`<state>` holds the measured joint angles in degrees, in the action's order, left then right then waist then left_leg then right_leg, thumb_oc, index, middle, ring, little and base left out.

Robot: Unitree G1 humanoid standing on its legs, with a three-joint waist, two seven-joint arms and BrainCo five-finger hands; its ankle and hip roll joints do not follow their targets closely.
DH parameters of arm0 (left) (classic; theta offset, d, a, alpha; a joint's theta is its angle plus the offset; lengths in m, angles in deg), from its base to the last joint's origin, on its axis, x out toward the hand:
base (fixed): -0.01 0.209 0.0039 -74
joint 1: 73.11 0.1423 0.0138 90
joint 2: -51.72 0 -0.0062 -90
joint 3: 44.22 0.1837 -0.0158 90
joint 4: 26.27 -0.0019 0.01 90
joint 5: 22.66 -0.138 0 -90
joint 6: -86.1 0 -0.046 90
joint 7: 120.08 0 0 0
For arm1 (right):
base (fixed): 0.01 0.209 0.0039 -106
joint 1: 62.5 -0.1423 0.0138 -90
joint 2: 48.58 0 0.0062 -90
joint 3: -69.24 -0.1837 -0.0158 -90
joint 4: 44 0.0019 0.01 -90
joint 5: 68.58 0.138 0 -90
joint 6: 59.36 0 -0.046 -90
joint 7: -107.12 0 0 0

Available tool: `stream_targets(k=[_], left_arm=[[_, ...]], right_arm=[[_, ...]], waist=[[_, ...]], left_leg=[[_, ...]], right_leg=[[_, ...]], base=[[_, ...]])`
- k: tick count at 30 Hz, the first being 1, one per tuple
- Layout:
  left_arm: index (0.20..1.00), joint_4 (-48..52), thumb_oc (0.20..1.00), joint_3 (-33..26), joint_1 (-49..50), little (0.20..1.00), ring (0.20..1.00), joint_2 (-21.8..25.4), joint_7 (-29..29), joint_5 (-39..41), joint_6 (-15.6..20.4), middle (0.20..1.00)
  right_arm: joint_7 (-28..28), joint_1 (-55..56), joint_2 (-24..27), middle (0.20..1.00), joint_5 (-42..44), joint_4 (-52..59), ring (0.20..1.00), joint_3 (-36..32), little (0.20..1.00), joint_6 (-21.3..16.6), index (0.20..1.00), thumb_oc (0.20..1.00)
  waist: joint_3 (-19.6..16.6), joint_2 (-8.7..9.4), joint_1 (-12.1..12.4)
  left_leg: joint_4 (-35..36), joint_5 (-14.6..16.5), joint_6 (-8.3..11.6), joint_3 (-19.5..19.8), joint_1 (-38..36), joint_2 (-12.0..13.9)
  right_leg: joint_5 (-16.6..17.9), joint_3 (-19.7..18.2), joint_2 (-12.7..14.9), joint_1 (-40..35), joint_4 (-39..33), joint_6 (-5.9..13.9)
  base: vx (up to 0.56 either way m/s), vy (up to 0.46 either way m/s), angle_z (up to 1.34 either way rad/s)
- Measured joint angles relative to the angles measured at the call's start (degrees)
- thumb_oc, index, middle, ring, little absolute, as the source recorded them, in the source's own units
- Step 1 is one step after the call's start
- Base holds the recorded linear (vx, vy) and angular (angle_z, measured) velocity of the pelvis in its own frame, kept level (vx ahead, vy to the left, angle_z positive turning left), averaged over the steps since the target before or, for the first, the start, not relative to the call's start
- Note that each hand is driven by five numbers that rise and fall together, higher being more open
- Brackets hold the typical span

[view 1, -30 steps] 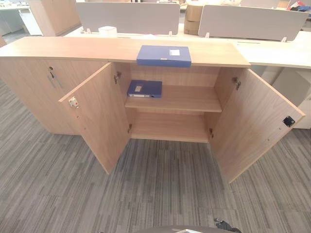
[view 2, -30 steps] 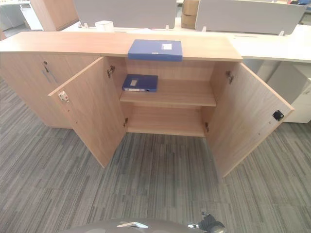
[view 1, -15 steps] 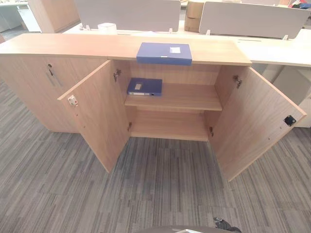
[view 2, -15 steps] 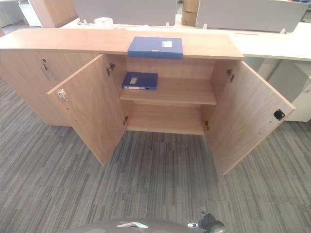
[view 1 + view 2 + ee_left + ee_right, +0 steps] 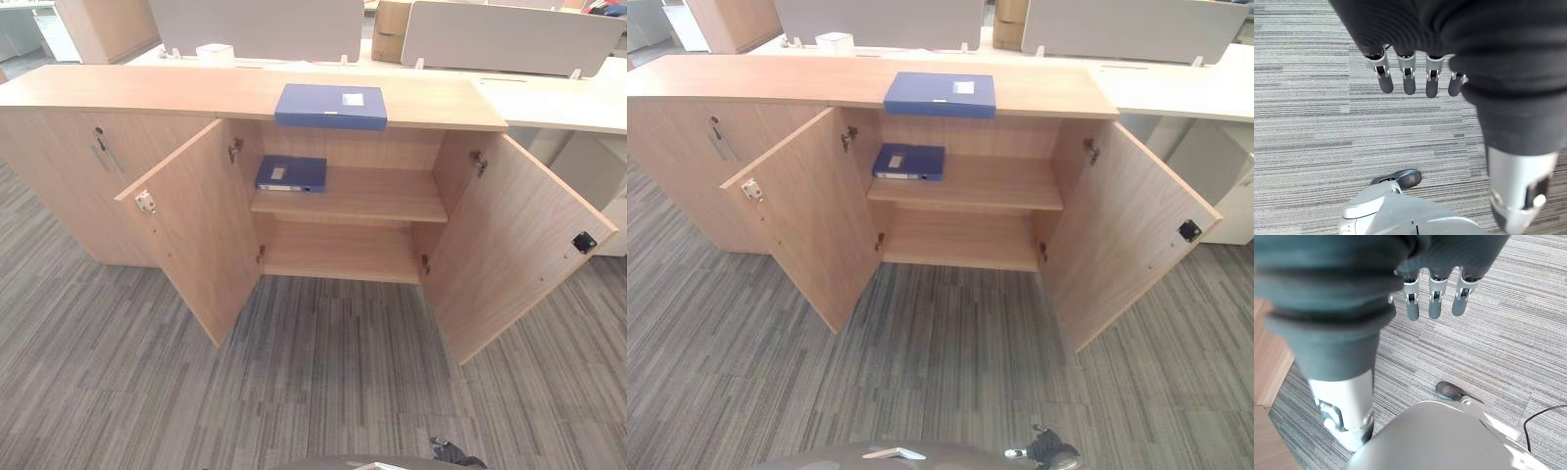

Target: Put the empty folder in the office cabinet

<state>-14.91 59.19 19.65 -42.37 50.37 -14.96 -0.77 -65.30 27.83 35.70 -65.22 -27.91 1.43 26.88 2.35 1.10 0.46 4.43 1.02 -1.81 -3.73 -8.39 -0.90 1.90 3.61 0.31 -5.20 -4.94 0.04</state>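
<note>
Left hand point(image 5: 1415, 73): hung over the grey striped carpet point(image 5: 323, 382) with fingers straight and relaxed, holding nothing, seen in the left wrist view.

Right hand point(image 5: 1435, 298): likewise hung above the carpet, fingers straight and slack, empty, seen in the right wrist view.

Carpet: covered the lower half of the head views, up to the foot of the cabinet.

Cabinet point(image 5: 118, 93): long, low, light wood, across the upper half of the frame. Its two middle doors stood wide open; the left door point(image 5: 191, 230) swung out toward lower left, the right door point(image 5: 514, 245) toward lower right. A closed door with a key in its lock point(image 5: 99, 132) sat at the left of the frame.

Lower shelf point(image 5: 343, 257): bare wood, centre of the frame.

Upper shelf point(image 5: 382, 196): carried one blue folder, the shelved folder point(image 5: 291, 174), lying flat at its left end.

Folder point(image 5: 331, 106): blue, with a small white label, lay flat on the cabinet top, just above the open compartment, its front edge at the top's front edge.

White box point(image 5: 215, 55): small, upper left, behind the cabinet top.

Grey desk screens point(image 5: 509, 39): along the top edge of the frame, farthest back.
</note>
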Motion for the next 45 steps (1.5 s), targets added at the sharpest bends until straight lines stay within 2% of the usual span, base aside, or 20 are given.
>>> stream_targets(k=[10,12,13,14,15,16,18,20,21,23,24,26,29,33,34,35,36,37,41,45], left_arm=[[1.000,0.0,1.000,-0.4,-0.2,1.000,1.000,0.5,0.1,1.1,0.0,1.000],[1.000,0.5,1.000,-1.1,-1.3,1.000,1.000,0.7,0.3,1.5,0.0,1.000],[1.000,2.5,1.000,-2.1,-4.2,1.000,1.000,1.2,0.7,3.3,0.6,1.000],[1.000,2.3,1.000,-2.0,-7.4,1.000,1.000,1.2,1.2,3.7,1.2,1.000],[1.000,1.9,1.000,-2.0,-7.3,1.000,1.000,0.8,1.3,4.1,1.0,1.000],[1.000,-1.1,1.000,-2.2,-6.4,1.000,1.000,0.5,1.2,4.6,0.7,1.000],[1.000,-3.4,1.000,-1.9,-5.1,1.000,1.000,0.0,1.3,4.6,0.5,1.000],[1.000,-5.1,1.000,-2.1,-2.8,1.000,1.000,-2.2,1.1,4.5,0.7,1.000],[1.000,-5.8,1.000,-2.6,-2.2,1.000,1.000,-2.6,1.1,4.4,0.0,1.000],[1.000,-7.0,1.000,-3.1,-2.6,1.000,1.000,-2.7,1.2,4.3,0.0,1.000],[1.000,-7.1,1.000,-4.1,-2.0,1.000,1.000,-2.8,1.3,4.3,-0.1,1.000],[1.000,-7.3,1.000,-4.6,-2.0,1.000,1.000,-2.8,1.3,4.3,-0.2,1.000],[1.000,-6.1,1.000,-7.5,-1.7,1.000,1.000,-1.5,1.4,4.3,0.0,1.000],[1.000,-4.2,1.000,-6.4,-1.1,1.000,1.000,-1.2,1.4,4.3,0.1,1.000],[1.000,-4.0,1.000,-6.7,-1.8,1.000,1.000,0.0,1.5,4.3,0.8,1.000],[1.000,-3.6,1.000,-6.8,-2.2,1.000,1.000,1.6,1.6,4.4,1.3,1.000],[1.000,-3.0,1.000,-7.1,-3.2,1.000,1.000,3.5,1.6,4.4,1.3,1.000],[1.000,-3.0,1.000,-7.1,-3.2,1.000,1.000,3.5,1.6,4.4,1.3,1.000],[1.000,-3.2,1.000,-6.6,-3.8,1.000,1.000,5.6,1.6,3.8,1.8,1.000],[1.000,-2.1,1.000,-3.8,-4.0,1.000,1.000,6.1,2.3,2.1,0.5,1.000]], right_arm=[[0.3,-1.3,0.4,1.000,0.0,0.7,1.000,0.4,1.000,0.0,1.000,1.000],[0.5,-2.0,0.5,1.000,0.0,1.4,1.000,0.3,1.000,0.0,1.000,1.000],[0.6,-4.3,1.0,1.000,0.0,1.8,1.000,-0.3,1.000,-0.8,1.000,1.000],[0.6,-7.1,1.3,1.000,0.0,0.0,1.000,-1.7,1.000,-0.7,1.000,1.000],[0.6,-7.9,1.7,1.000,0.0,-0.7,1.000,-1.0,1.000,0.3,1.000,1.000],[0.3,-7.6,2.0,1.000,0.1,-0.5,1.000,-0.1,1.000,0.1,1.000,1.000],[0.3,-7.6,2.2,1.000,0.1,-0.3,1.000,0.2,1.000,0.1,1.000,1.000],[0.4,-7.0,3.5,1.000,0.1,-0.5,1.000,0.1,1.000,0.5,1.000,1.000],[0.2,-5.6,4.2,1.000,0.5,-0.4,1.000,-0.8,1.000,0.3,1.000,1.000],[-0.2,-4.7,4.7,1.000,1.7,-0.6,1.000,-2.7,1.000,0.1,1.000,1.000],[-0.3,-4.5,5.3,1.000,2.6,-1.0,1.000,-2.9,1.000,0.0,1.000,1.000],[-0.4,-4.7,5.8,1.000,3.0,-1.0,1.000,-2.9,1.000,-0.1,1.000,1.000],[-0.6,-4.2,6.1,1.000,4.5,-1.0,1.000,-2.9,1.000,-0.2,1.000,1.000],[-0.6,0.3,6.3,1.000,4.5,-0.5,1.000,-4.0,1.000,-0.7,1.000,1.000],[-0.7,1.0,5.4,1.000,4.5,-0.8,1.000,-3.2,1.000,0.1,1.000,1.000],[-0.4,0.5,4.3,1.000,4.5,-0.4,1.000,-2.1,1.000,-0.1,1.000,1.000],[-0.3,-0.4,3.1,1.000,4.4,-0.4,1.000,-1.8,1.000,-0.3,1.000,1.000],[-0.3,-0.4,3.1,1.000,4.4,-0.4,1.000,-1.8,1.000,-0.3,1.000,1.000],[-0.2,-5.1,2.6,1.000,3.6,2.2,1.000,0.9,1.000,-0.4,1.000,1.000],[-1.4,-9.5,3.0,1.000,-4.5,7.6,1.000,7.2,1.000,-1.5,1.000,1.000]], waist=[[1.1,0.07,0.2],[2.5,0.94,0.4],[6.0,2.43,1.0],[11.6,3.64,2.6],[12.3,3.56,3.6],[12.4,3.47,3.3],[12.8,2.72,3.2],[13.9,-0.04,4.6],[14.3,-1.84,4.4],[14.7,-2.91,5.6],[14.8,-2.58,6.4],[14.7,-2.61,6.3],[12.1,-4.41,6.3],[7.3,-3.65,5.7],[6.2,-1.17,5.5],[5.2,2.24,5.8],[5.3,4.34,5.5],[5.3,4.34,5.5],[1.5,4.82,6.6],[2.3,1.00,6.4]], left_leg=[[-4.1,0.8,1.60,-0.3,4.0,0.2],[-11.3,1.7,2.92,-0.4,8.7,-0.2],[-33.4,1.2,6.73,-0.4,23.2,0.2],[-50.2,-8.8,13.39,0.9,33.2,0.7],[-52.6,-10.0,13.24,1.8,37.4,1.3],[-45.4,-9.1,10.18,0.4,39.5,3.5],[-35.1,-9.6,9.93,-0.7,39.7,4.8],[-6.4,-11.6,10.53,-0.4,36.7,7.6],[-2.1,-13.8,12.75,-0.4,38.3,9.0],[0.2,-15.1,14.81,-2.0,39.5,9.5],[-1.6,-14.8,13.09,-7.4,40.3,10.3],[-2.5,-14.6,12.71,-8.9,39.3,10.6],[-7.4,-13.4,11.67,-6.3,32.3,14.4],[-6.8,-12.1,9.63,-7.4,24.4,12.8],[-6.7,-14.1,4.93,-9.9,21.9,9.7],[-9.3,-10.8,3.68,-11.5,22.5,7.3],[-14.2,-6.6,2.19,-11.7,24.2,5.5],[-14.2,-6.6,2.19,-11.7,24.2,5.5],[-14.8,0.7,-0.51,-13.4,21.8,1.7],[-7.1,-0.5,-4.43,-15.8,14.2,0.6]], right_leg=[[-0.4,0.2,-0.1,2.2,0.2,0.06],[0.2,0.8,-0.2,4.4,2.2,-1.10],[-2.8,4.1,0.8,10.9,10.8,-5.75],[-4.2,4.0,2.4,10.9,13.3,-6.55],[-4.3,3.2,2.3,10.6,13.2,-6.51],[-4.3,3.6,1.9,9.0,11.2,-6.90],[-4.3,3.0,1.4,7.4,8.6,-6.95],[-4.3,-0.3,-1.3,2.6,1.8,-6.67],[-2.2,0.1,-2.6,1.2,1.3,-9.76],[-2.0,0.1,-2.6,1.3,2.8,-10.35],[-3.0,-1.1,-1.2,0.1,2.3,-8.67],[-3.1,-1.8,-0.7,-1.0,1.9,-8.67],[-6.4,-5.3,-3.0,-1.9,5.6,-4.24],[-10.2,-7.8,-0.8,-4.3,4.3,-2.16],[-12.5,-7.9,3.3,-5.9,4.1,-0.16],[-13.5,-8.0,6.4,-6.1,4.4,-0.40],[-12.9,-7.1,8.6,-5.7,6.4,0.80],[-12.9,-7.1,8.6,-5.7,6.4,0.80],[-6.0,-9.6,11.7,-1.5,16.0,8.47],[-2.0,-4.1,14.2,12.9,41.7,9.75]], base=[[-0.08,-0.058,0.01],[-0.15,-0.133,0.17],[0.06,-0.051,0.23],[0.14,-0.051,0.05],[0.35,0.030,-0.15],[0.38,0.077,-0.18],[0.26,0.060,-0.05],[0.30,0.067,-0.29],[0.33,0.131,-0.16],[0.19,0.099,-0.18],[0.10,0.047,-0.35],[0.36,0.190,-0.42],[0.48,0.242,-0.79],[0.42,0.209,-0.30],[0.57,0.284,-0.11],[0.53,0.276,-0.10],[0.28,0.156,-0.10],[0.22,0.141,0.14],[0.32,0.223,-0.05],[0.24,0.201,-0.34]])
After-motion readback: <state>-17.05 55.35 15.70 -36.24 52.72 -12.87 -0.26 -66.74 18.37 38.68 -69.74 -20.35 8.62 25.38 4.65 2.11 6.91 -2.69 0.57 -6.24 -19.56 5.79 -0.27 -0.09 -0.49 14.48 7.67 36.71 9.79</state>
